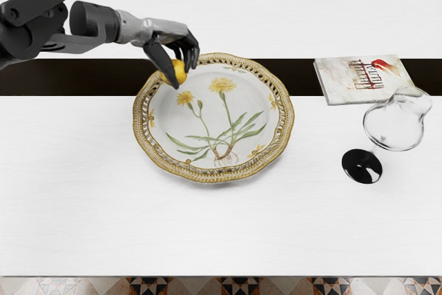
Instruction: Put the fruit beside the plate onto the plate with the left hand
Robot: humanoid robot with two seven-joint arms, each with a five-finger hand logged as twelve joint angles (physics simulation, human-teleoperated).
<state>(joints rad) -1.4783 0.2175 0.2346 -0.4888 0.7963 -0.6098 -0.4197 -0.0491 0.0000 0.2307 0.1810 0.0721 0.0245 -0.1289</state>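
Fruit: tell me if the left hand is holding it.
Yes, the left hand pinches the fruit in its fingers over the plate, at its upper-left rim.

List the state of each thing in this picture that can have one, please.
Left hand: shut on the fruit, over the plate's upper-left rim.
Fruit: held in the fingers; whether it touches the plate, I cannot tell.
Plate: flat on the table.
Glass: stands upright.
Book: closed, lying flat.
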